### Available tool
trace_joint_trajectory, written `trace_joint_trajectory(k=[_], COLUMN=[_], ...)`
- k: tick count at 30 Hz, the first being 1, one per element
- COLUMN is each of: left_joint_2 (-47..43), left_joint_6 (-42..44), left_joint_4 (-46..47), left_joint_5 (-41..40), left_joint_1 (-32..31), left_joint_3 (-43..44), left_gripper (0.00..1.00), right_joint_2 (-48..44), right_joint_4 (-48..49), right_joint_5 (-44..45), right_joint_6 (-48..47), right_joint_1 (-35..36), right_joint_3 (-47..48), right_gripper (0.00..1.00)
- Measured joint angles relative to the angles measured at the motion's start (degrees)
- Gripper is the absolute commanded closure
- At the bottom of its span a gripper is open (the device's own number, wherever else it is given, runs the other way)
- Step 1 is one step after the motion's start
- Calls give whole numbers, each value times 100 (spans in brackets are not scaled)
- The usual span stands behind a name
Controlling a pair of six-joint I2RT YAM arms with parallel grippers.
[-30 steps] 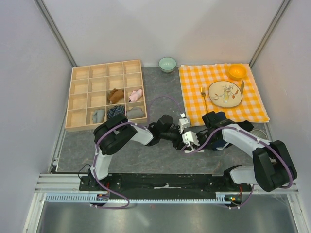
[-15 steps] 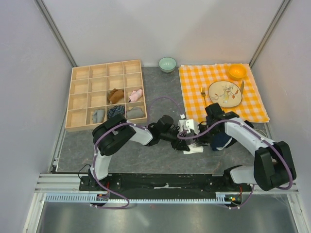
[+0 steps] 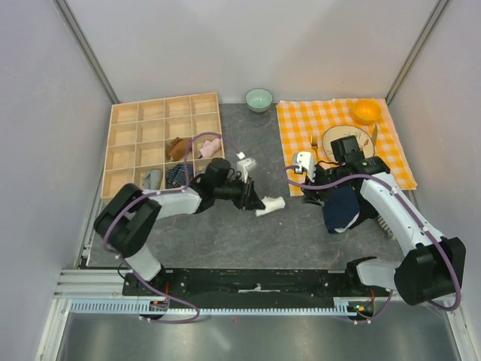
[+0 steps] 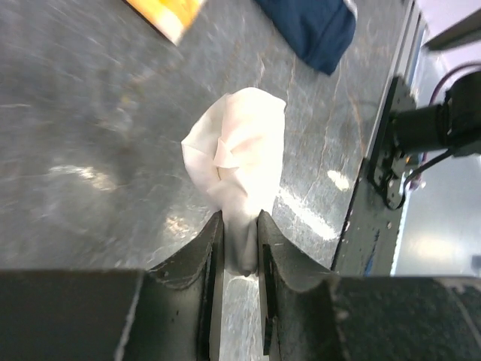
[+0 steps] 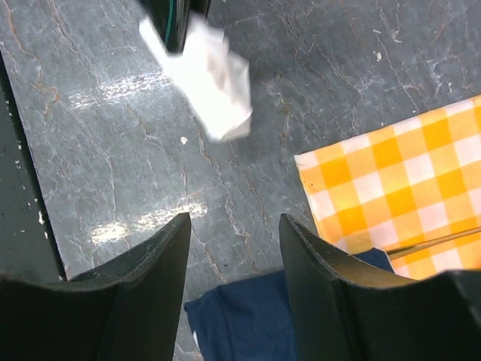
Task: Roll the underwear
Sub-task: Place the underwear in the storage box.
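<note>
L fingers [image 4: 239, 226] clamped on white roll [image 4: 239, 143]: looks rolled, sticks out past tips, still needs carrying to tray. R fingers [image 5: 233, 226] apart, empty. Brown pair [image 3: 178, 147] bundled in tray [image 3: 124, 113] beyond L fingers, prob done.

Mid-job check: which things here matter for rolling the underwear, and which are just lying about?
Job:
white underwear, pinched in the left gripper
brown underwear, in the tray
right gripper, open

Lying about:
checked cloth
plate
fork
orange bowl
green bowl
navy cloth
</note>
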Motion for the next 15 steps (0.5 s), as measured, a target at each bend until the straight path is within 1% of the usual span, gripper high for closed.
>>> trace_joint_trajectory(k=[3,6,10,15], left_joint_2=[-675,-1117,-1379,-1515], left_joint_6=[17,153,474,833], left_joint_4=[-634,-1412,-2339,-2900], left_joint_5=[-70,-326,-896,-1589], left_joint_1=[527,1119,2000,3215], left_joint_3=[87,431,1073,1464], left_gripper=[79,79,79,78], right_joint_2=[-50,-133,-223,-343], right_joint_4=[4,-28,-57,-96], right_joint_5=[-15,-13,-15,-52], right_joint_6=[72,92,94,90], right_joint_1=[-39,-57,-57,-59], right_joint_3=[-94,-216,-313,-348], right_gripper=[42,42,42,42])
